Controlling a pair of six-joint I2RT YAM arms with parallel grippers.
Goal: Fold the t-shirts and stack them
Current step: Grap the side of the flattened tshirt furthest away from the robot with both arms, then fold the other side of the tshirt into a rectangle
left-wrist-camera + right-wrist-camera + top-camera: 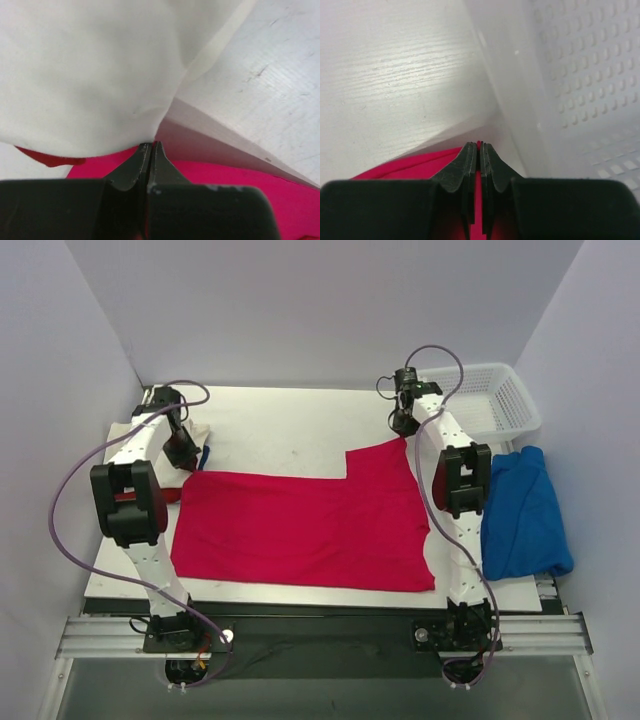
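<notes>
Three t-shirts show. The left gripper (151, 145) and right gripper (479, 144) are each clenched on a far corner of the one crimson red cloth t-shirt (300, 525), which lies spread on their near side. One cream cloth t-shirt (90, 65) bunches just ahead of the left gripper. One white plastic lattice basket (590, 75) stands just right of the right gripper, and one royal blue cloth t-shirt (520, 510) lies on the near side of that.

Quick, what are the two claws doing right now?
Left claw: closed, pinching the crimson red cloth t-shirt.
Right claw: closed on the same t-shirt's far corner.
</notes>
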